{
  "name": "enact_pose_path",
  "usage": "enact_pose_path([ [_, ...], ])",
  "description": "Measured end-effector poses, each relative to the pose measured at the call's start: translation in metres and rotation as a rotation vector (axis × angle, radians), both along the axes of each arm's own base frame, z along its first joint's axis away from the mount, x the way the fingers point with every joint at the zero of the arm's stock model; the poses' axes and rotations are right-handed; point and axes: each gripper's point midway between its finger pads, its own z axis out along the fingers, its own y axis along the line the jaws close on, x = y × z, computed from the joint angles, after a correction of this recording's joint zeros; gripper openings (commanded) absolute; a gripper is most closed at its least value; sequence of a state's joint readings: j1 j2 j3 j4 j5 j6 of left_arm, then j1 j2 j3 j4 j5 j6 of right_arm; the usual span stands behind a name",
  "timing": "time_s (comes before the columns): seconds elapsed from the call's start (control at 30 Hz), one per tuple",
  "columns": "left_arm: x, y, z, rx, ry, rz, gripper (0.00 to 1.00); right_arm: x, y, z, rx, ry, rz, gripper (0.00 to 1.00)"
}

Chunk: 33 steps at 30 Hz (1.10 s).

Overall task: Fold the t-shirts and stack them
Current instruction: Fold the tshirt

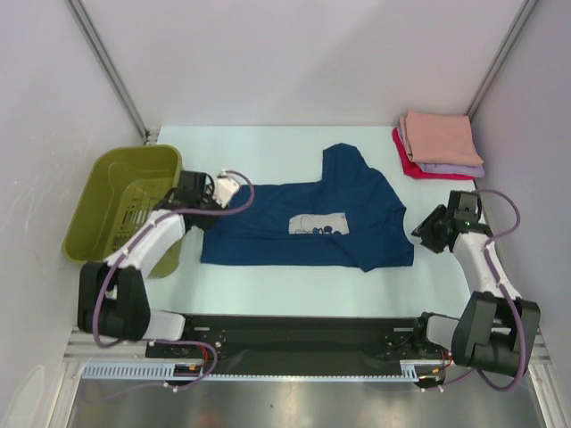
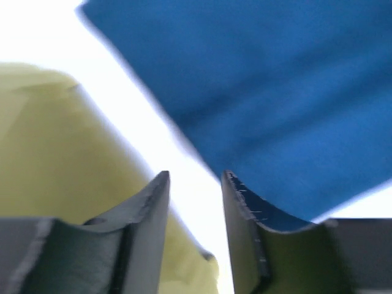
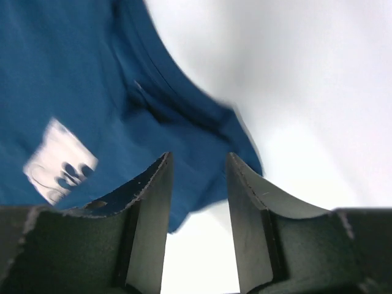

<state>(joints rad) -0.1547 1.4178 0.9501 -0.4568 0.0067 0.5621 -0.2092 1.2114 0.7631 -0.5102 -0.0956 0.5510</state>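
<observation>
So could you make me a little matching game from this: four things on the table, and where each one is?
1 navy t-shirt
2 olive basket
3 peach t-shirt
4 red t-shirt

A bottom of the stack
B left side of the table
C spread out mid-table
D top of the stack

Pairs: 1-C, 2-B, 3-D, 4-A

light: bright, even | wrist views: blurred, blown-out whites | shadows: soft

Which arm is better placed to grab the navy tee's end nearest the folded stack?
Right. The right pincer hangs open just off that edge of the navy tee; the left pincer sits at the opposite end, by the basket.
</observation>
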Motion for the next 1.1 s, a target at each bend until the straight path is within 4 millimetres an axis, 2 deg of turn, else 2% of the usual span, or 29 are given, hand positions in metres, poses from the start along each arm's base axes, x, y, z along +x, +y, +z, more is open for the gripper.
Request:
enact_pose_path([
  [0.13,-0.053,-0.028,-0.019,0.039,0.046,-0.237,0.53,-0.033,0.017,-0.028,0.055,0.072,-0.006,0.48],
  [0.23,-0.082,-0.024,-0.048,0.085,0.137,-0.325,0.57,-0.049,0.028,-0.049,0.087,0.146,-0.002,0.50],
  [0.3,-0.097,-0.019,-0.065,0.110,0.195,-0.353,0.59,-0.051,0.032,-0.056,0.101,0.171,0.001,0.50],
  [0.4,-0.108,-0.015,-0.080,0.130,0.254,-0.378,0.57,-0.048,0.031,-0.062,0.105,0.181,-0.003,0.37],
  [0.43,-0.105,-0.015,-0.080,0.131,0.241,-0.379,0.53,-0.048,0.031,-0.064,0.106,0.190,-0.004,0.23],
  [0.5,-0.103,-0.015,-0.081,0.132,0.233,-0.379,0.41,-0.047,0.029,-0.066,0.102,0.193,-0.014,0.11],
  [0.53,-0.103,-0.016,-0.081,0.131,0.230,-0.378,0.25,-0.047,0.027,-0.067,0.102,0.196,-0.022,0.02],
  [0.6,-0.102,-0.016,-0.084,0.129,0.220,-0.377,0.05,-0.048,0.025,-0.068,0.105,0.198,-0.035,0.00],
  [0.63,-0.101,-0.017,-0.085,0.131,0.215,-0.378,0.00,-0.049,0.023,-0.068,0.108,0.196,-0.046,0.00],
  [0.83,-0.102,-0.018,-0.084,0.125,0.212,-0.381,0.00,-0.062,0.018,-0.061,0.113,0.194,-0.082,0.00],
  [0.93,-0.118,-0.022,-0.080,0.087,0.247,-0.405,0.00,-0.071,0.020,-0.054,0.121,0.199,-0.101,0.00],
  [1.1,-0.152,-0.030,-0.059,0.014,0.271,-0.485,0.00,-0.087,0.022,-0.035,0.150,0.176,-0.182,0.00],
])
